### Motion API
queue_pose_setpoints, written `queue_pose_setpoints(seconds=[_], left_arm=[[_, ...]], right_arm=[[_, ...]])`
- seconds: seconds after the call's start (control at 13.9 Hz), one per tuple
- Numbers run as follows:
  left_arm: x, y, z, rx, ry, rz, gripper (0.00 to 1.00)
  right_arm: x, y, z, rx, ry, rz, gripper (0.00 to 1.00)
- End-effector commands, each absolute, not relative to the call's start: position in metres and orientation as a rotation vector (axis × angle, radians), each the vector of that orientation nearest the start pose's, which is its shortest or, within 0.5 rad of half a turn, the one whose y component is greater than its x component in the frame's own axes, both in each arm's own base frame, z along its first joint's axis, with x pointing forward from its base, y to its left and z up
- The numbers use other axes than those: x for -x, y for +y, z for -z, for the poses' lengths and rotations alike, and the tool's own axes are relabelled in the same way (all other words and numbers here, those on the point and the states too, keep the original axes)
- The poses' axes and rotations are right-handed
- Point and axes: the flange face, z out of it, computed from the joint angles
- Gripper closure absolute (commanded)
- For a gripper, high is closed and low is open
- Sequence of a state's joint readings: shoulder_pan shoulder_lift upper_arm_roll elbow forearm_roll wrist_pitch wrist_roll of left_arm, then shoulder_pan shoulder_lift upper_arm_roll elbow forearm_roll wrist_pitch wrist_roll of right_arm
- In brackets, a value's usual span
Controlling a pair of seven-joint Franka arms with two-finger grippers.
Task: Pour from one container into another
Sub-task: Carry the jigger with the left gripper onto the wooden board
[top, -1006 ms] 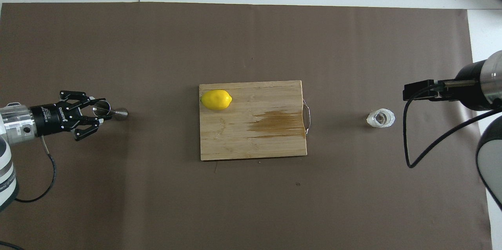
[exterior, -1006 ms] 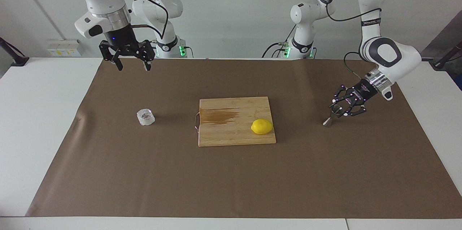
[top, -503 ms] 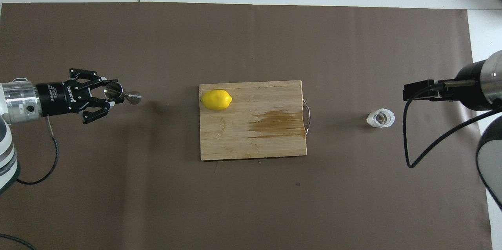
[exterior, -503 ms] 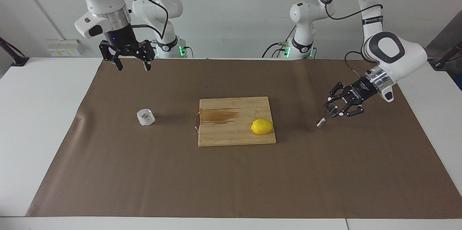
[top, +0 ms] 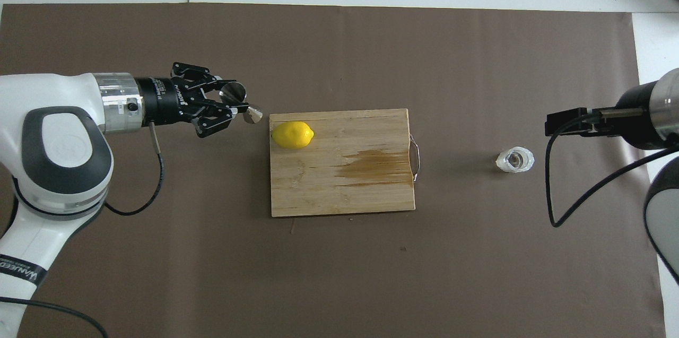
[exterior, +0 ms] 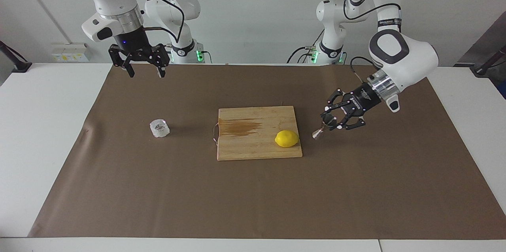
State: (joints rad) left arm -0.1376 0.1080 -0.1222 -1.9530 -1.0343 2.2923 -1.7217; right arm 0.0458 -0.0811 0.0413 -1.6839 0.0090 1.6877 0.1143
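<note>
A: Steel: the jigger (exterior: 318,133), an hourglass of two polished cones joined at a narrow waist, is clamped in the left tool (exterior: 331,121). It hangs tilted, clear of the brown mat (exterior: 253,196), just beside the cutting board (exterior: 259,147) at the board's edge toward the left arm's end of the desk.

B: State of the right tool?

A: The right tool (exterior: 143,73) is open and empty. That arm waits over the mat about midway between its front and back edges, toward its own end of the desk.

B: Location of the source container?

A: The clear cup (exterior: 159,128) stands upright on the mat, well apart from the board, toward the right arm's end. Its wall is bumpy and faceted, like cut crystal. Contents cannot be read.

B: Step in hand?

A: Judged as transport: the receiving vessel is carried over the desk, and no pour has begun.

B: Requirements for the next move?

A: Probably, set the jigger down level, or hold it level, with one cone mouth up, within reach of the cup. The right tool must then descend and grip the cup. The facets offer purchase, but the squat wall leaves little height to grip.

B: Other items?

A: A smooth yellow lemon (exterior: 287,139) lies on the board's corner nearest the jigger. The board is pale wood with a dark stain (exterior: 240,126) and a wire handle (exterior: 214,133).
</note>
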Motion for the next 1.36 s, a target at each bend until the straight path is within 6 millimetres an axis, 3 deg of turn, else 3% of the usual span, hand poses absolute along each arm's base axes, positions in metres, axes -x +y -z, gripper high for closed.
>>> queue_pose_setpoints(seconds=[0.0,0.14,0.5,0.79,1.08,1.22,1.29], left_arm=[[-0.571,-0.265,-0.45,-1.12,2.115,0.674,1.0],[-0.54,-0.329,-0.429,-1.042,2.128,0.587,1.0],[-0.497,-0.397,-0.398,-0.948,2.136,0.58,1.0],[-0.47,-0.423,-0.392,-0.979,2.114,0.563,1.0],[-0.456,-0.438,-0.364,-0.974,2.128,0.498,1.0],[-0.457,-0.439,-0.364,-0.97,2.13,0.502,0.81],[-0.456,-0.438,-0.362,-0.966,2.136,0.503,0.79]], right_arm=[[-0.532,0.044,-0.626,3.127,0.027,0.145,0.0],[-0.532,0.044,-0.626,3.128,0.027,0.146,0.0],[-0.532,0.043,-0.627,3.128,0.03,0.148,0.0],[-0.532,0.044,-0.626,3.128,0.027,0.146,0.0],[-0.528,0.043,-0.624,3.132,0.037,0.091,0.0],[-0.525,0.044,-0.622,3.135,0.027,0.057,0.0],[-0.525,0.044,-0.622,3.136,0.025,0.06,0.0]])
